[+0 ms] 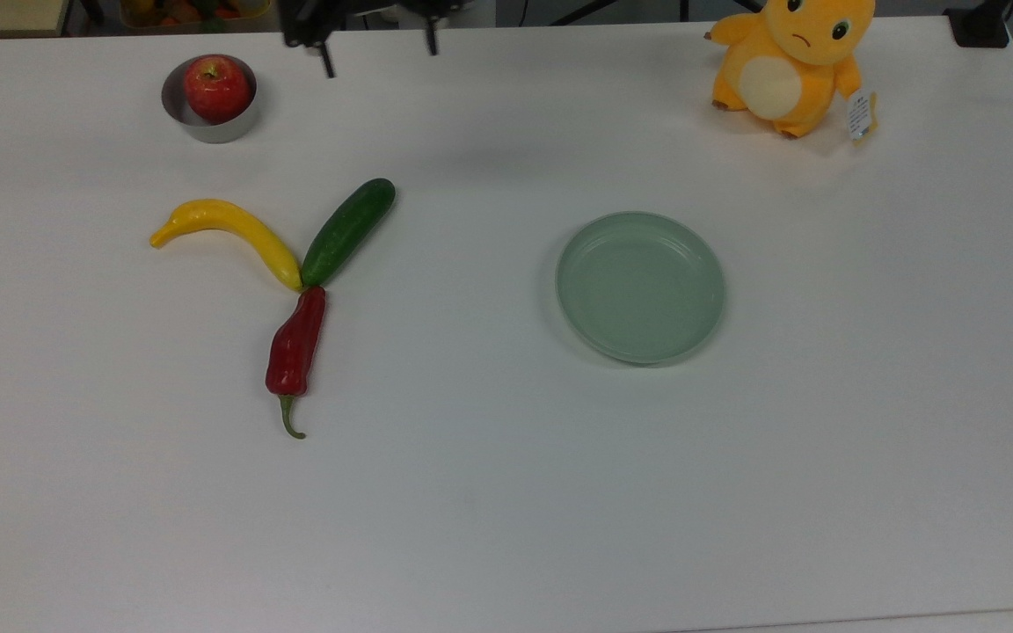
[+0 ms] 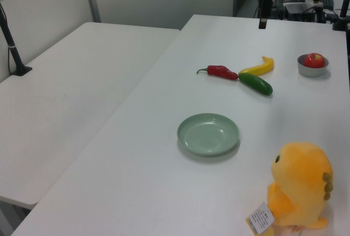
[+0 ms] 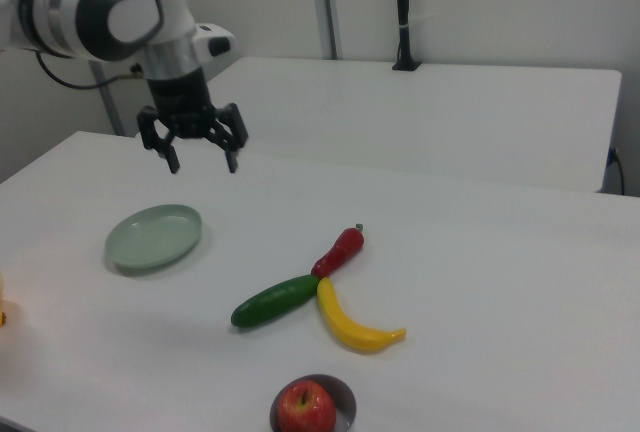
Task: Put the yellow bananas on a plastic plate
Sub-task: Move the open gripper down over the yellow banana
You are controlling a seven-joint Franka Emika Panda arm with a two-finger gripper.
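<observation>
White tabletop (image 1: 506, 492) fills our top view. From that view's left: a red apple (image 1: 217, 88) in a steel bowl (image 1: 207, 127); the yellow banana (image 1: 229, 236), cucumber (image 1: 348, 230) and chili (image 1: 295, 347) meeting tip to tip; our gripper (image 3: 200, 154), fingers spread and empty, high above; the mint plastic plate (image 1: 640, 287), bare and well apart; an orange plush toy (image 1: 790, 61).

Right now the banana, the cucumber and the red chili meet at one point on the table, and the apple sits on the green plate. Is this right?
Not quite. The apple sits in the small steel bowl, as the top view shows; the green plate holds nothing. The banana, cucumber and red chili do meet at one point.
</observation>
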